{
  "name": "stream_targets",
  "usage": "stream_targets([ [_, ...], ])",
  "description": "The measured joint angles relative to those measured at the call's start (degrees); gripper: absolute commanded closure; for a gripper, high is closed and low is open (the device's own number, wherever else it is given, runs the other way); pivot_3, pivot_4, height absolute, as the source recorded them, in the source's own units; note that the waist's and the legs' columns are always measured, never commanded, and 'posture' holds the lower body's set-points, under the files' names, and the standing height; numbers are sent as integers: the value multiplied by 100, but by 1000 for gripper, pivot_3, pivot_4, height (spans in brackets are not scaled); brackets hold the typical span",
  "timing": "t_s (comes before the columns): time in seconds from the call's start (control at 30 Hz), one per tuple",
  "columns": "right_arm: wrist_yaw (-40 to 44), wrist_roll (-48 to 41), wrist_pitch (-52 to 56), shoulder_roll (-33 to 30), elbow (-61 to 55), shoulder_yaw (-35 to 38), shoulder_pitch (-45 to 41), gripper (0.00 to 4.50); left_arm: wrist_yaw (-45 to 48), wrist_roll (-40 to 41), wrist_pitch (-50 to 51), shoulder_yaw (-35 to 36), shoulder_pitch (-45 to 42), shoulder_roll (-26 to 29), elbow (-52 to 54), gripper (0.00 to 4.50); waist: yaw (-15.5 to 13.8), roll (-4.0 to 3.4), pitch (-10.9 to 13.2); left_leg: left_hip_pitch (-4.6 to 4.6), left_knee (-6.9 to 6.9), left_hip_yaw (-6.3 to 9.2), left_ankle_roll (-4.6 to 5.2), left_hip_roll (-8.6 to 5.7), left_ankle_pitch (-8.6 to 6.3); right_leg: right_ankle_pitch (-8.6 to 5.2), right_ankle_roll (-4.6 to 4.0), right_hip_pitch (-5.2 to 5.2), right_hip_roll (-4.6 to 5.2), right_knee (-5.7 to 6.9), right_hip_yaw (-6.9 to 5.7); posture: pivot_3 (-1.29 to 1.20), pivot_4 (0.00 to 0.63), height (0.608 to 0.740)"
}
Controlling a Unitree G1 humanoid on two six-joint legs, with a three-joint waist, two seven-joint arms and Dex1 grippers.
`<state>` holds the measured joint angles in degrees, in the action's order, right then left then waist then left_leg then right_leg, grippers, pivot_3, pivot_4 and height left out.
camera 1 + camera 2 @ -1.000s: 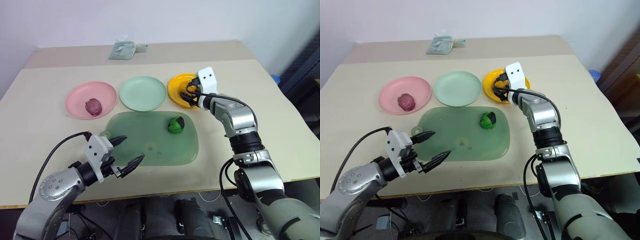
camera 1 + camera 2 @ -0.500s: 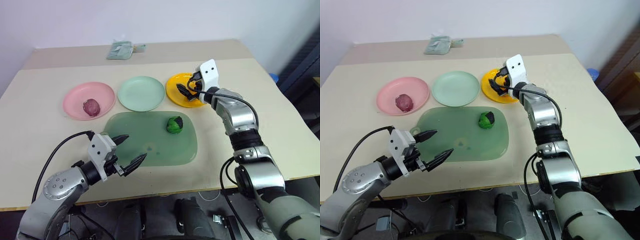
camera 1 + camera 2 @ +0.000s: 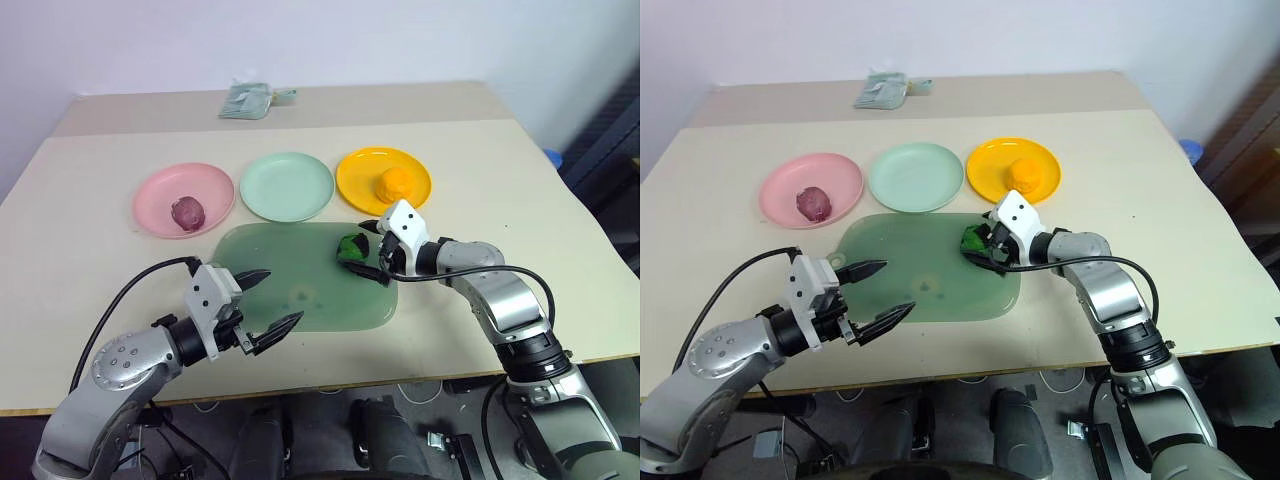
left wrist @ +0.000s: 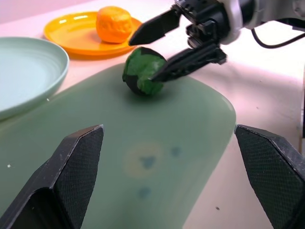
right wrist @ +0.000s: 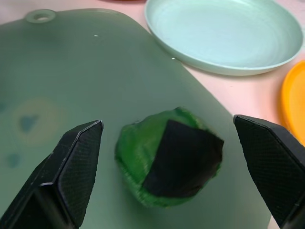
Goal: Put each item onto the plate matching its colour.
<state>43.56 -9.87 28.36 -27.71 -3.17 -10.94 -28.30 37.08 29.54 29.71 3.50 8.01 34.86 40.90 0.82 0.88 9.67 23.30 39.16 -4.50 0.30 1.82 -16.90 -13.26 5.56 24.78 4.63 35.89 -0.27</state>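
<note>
With two items plated, your right hand (image 3: 372, 251) straddles the green ball (image 3: 351, 247) with fingers wide; close, then carry it to the mint plate (image 3: 286, 186).

Setting: robot test lab or staged trial room, not home kitchen. Evidence: plain beige table (image 3: 520, 190) against bare white wall (image 3: 330, 40); no kitchen fittings on it. Props are toys: three plastic plates (image 3: 286, 186) in row, toy foods, translucent green board (image 3: 300, 285). Loose black cable (image 3: 120, 300) runs along robot arm. Folded greenish cloth (image 3: 245, 99) at far table edge.
</note>
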Motion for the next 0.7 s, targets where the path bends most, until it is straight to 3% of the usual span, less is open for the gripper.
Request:
stream_targets([
  [0.23,-126,80,-11,234,368,-15,-5,27,-12,-6,9,-61,-88,-16,-8,0,-2,0,0,1,0,0,0,-1,0,0,0,-1,-1,-2,0,0,150,740],
  [0.33,-137,87,-30,297,460,-35,-5,866,-45,-8,10,-63,-65,-19,-5,0,-1,0,0,0,1,0,0,-2,0,0,0,-1,-1,-1,0,0,150,740],
  [0.47,-175,86,-57,382,478,-29,-9,2582,-90,-11,10,-63,33,-18,-2,0,1,0,0,0,1,1,0,-1,0,0,1,-1,-2,-1,0,0,150,740],
  [0.7,-233,-54,-9,688,474,72,-335,2582,-180,-38,-4,-35,76,-21,-8,0,37,0,0,0,1,-1,0,0,0,1,2,1,-6,2,0,0,150,740],
])
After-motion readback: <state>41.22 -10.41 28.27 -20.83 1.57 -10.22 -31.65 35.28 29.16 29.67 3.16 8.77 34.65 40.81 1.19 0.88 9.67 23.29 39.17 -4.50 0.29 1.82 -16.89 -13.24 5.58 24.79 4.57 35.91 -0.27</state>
